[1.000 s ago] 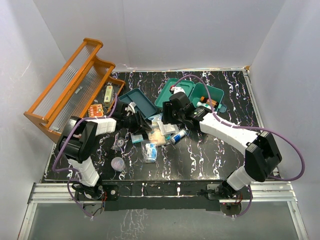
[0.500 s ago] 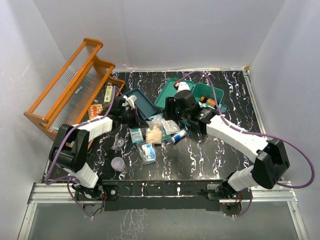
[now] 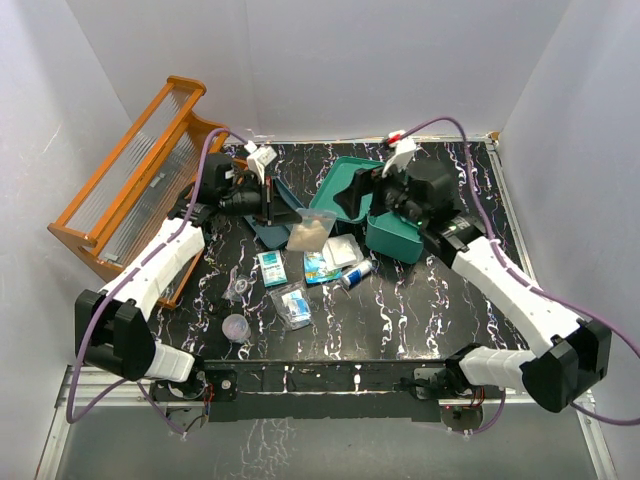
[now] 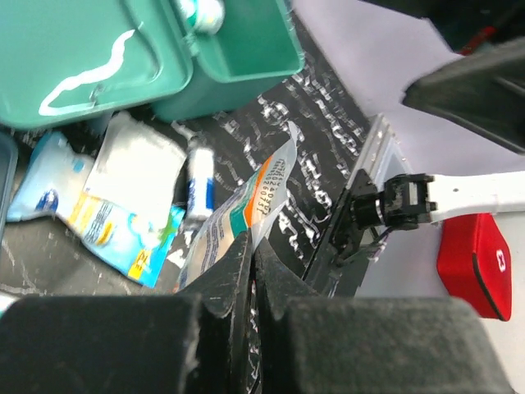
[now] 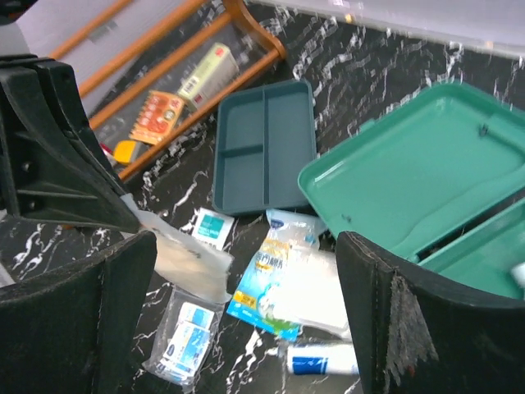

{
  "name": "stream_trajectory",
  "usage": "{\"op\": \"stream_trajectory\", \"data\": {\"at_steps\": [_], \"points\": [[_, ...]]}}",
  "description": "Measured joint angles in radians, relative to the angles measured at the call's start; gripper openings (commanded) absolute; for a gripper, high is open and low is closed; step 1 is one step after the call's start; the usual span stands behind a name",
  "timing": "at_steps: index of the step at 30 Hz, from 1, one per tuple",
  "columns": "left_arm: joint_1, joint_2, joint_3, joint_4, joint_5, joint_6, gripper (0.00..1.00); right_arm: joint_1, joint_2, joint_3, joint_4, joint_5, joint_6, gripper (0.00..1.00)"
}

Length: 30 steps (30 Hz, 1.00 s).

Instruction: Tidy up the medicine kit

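The medicine kit (image 3: pixel 398 240) stands open at the back centre, its lid (image 5: pixel 410 168) laid flat to the left. Its divided insert tray (image 5: pixel 264 146) lies apart on the table. My left gripper (image 3: pixel 283 213) is raised above the tray and shut on the edge of a clear packet with beige contents (image 3: pixel 310 230). In the left wrist view the packet (image 4: pixel 246 209) hangs from the closed left gripper (image 4: pixel 251 250). My right gripper (image 3: pixel 372 190) hovers over the lid, open and holding nothing. In its own view the right gripper (image 5: pixel 246 320) stands with its jaws wide apart.
An orange wooden rack (image 3: pixel 130 185) leans at the back left, with small boxes (image 5: pixel 184 90) at its foot. Loose sachets (image 3: pixel 272 268), a bagged pack (image 3: pixel 296 305), a blue-yellow packet (image 5: pixel 275 283) and a small tube (image 3: pixel 357 272) lie mid-table. Two small round cups (image 3: pixel 235 327) sit near front left.
My left gripper shut on the packet and lifted it off the table toward the back. My right gripper opened wide and drew up and back over the kit.
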Motion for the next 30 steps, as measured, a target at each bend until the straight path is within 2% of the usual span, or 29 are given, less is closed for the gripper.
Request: {"op": "stream_trajectory", "data": {"at_steps": [6, 13, 21, 30], "points": [[0.000, -0.013, 0.148, 0.007, 0.085, -0.022, 0.00, -0.175, -0.067, -0.002, 0.082, -0.315, -0.061, 0.89], [0.000, -0.056, 0.204, 0.166, 0.151, -0.154, 0.00, -0.188, -0.056, -0.001, 0.164, -0.632, -0.087, 0.87], [0.000, -0.058, 0.209, 0.364, 0.179, -0.318, 0.00, -0.169, -0.018, -0.003, 0.346, -0.752, 0.004, 0.78], [0.000, -0.058, 0.193, 0.542, 0.182, -0.458, 0.00, -0.156, 0.044, -0.003, 0.459, -0.807, 0.048, 0.51]]}}
